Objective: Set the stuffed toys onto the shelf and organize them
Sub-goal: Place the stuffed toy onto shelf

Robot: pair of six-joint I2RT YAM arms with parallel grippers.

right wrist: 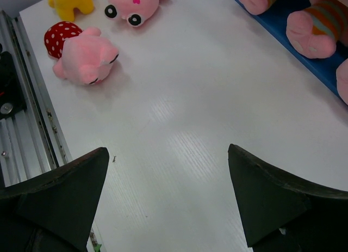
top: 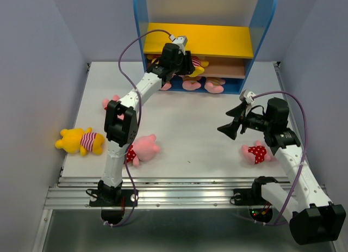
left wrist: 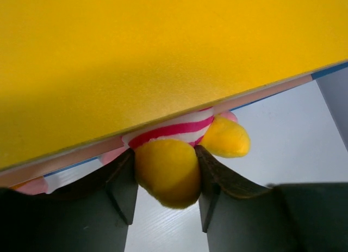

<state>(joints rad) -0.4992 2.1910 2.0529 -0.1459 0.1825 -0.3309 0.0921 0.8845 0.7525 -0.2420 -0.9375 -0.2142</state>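
The left gripper (left wrist: pixel 163 154) reaches under the yellow upper board (left wrist: pixel 136 61) of the shelf (top: pixel 140 23) at 12 o'clock. Its jaws, partway apart, hold a yellow bear (left wrist: pixel 166 178) by one foot, low enough to seat it on the brown middle board (top: pixel 231 68). Striped-shirt pigs (top: pixel 191 84) already line the blue base, so tiers seem sorted by kind. The right gripper (top: pixel 225 124) hovers at 3 o'clock, jaws wide and empty, likely keeping clear. A dotted pig (top: pixel 255 152) lies beside it on the bench (top: pixel 190 127).
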